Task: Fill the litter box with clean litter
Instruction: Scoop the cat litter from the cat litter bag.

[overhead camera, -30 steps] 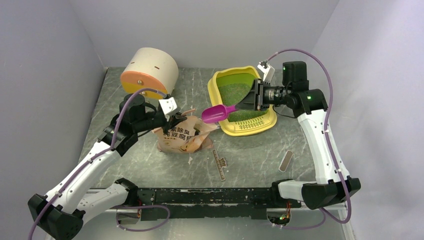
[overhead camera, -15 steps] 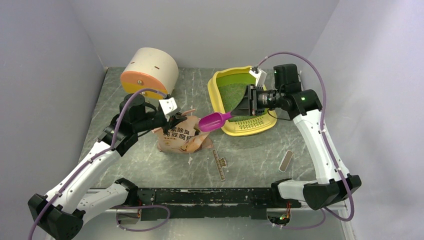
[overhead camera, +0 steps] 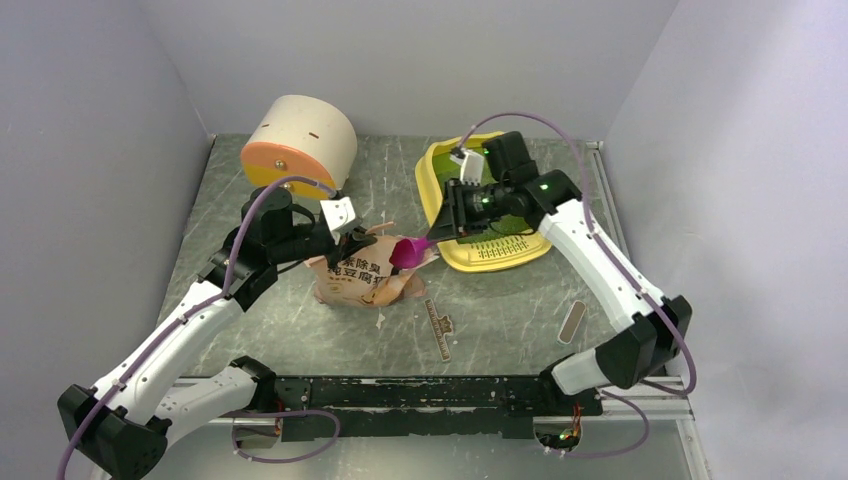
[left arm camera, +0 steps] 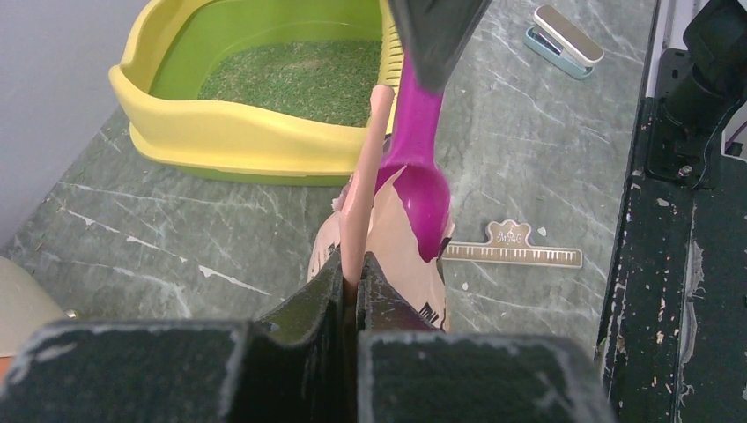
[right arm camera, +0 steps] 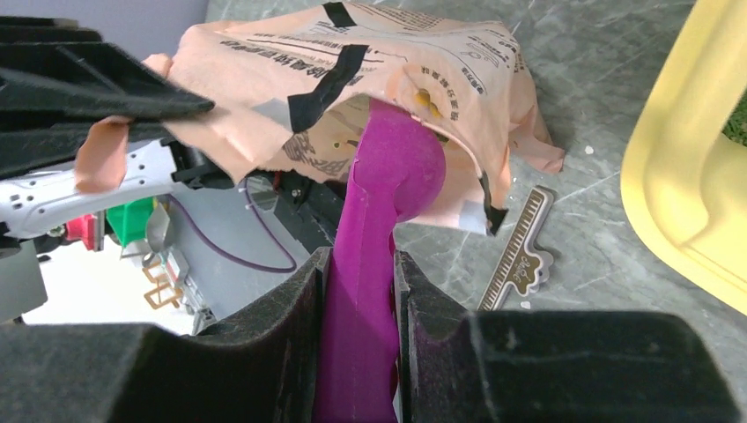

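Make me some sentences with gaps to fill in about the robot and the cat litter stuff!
1. The left gripper pinches the torn edge of the pink ____.
2. The right gripper holds the magenta ____.
3. The litter lies in a litter box whose rim is ____.
Missing words: bag; scoop; yellow.

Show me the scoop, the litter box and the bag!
scoop (left arm camera: 427, 203): left wrist view, its bowl.
litter box (left arm camera: 238, 141): left wrist view, yellow front wall.
bag (right arm camera: 388, 53): right wrist view, printed side.
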Robot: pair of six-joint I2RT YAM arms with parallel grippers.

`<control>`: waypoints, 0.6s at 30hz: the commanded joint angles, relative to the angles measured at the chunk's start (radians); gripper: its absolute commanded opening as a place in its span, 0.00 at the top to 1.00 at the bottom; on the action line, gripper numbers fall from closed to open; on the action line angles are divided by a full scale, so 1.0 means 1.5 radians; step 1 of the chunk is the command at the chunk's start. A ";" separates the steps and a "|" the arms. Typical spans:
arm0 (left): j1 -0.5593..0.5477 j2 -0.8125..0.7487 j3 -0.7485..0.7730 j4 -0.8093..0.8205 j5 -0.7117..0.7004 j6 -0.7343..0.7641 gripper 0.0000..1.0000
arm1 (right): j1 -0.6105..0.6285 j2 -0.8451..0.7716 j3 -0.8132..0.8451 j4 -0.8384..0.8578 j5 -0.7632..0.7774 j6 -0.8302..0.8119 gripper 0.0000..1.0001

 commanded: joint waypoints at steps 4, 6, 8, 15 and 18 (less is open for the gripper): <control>-0.006 0.002 0.014 0.032 0.018 0.009 0.95 | 0.061 0.062 0.035 0.007 0.122 0.060 1.00; -0.005 0.006 0.013 0.033 0.016 0.012 0.95 | 0.077 0.082 0.042 -0.009 0.159 0.063 1.00; -0.006 0.010 0.014 0.032 0.012 0.016 0.95 | 0.090 0.098 0.052 -0.022 0.196 0.066 1.00; -0.006 0.022 0.019 0.027 -0.003 0.021 0.95 | 0.098 0.115 0.061 -0.004 0.227 0.069 1.00; -0.006 0.020 0.018 0.032 -0.002 0.018 0.95 | 0.099 0.131 0.046 0.022 0.188 0.070 1.00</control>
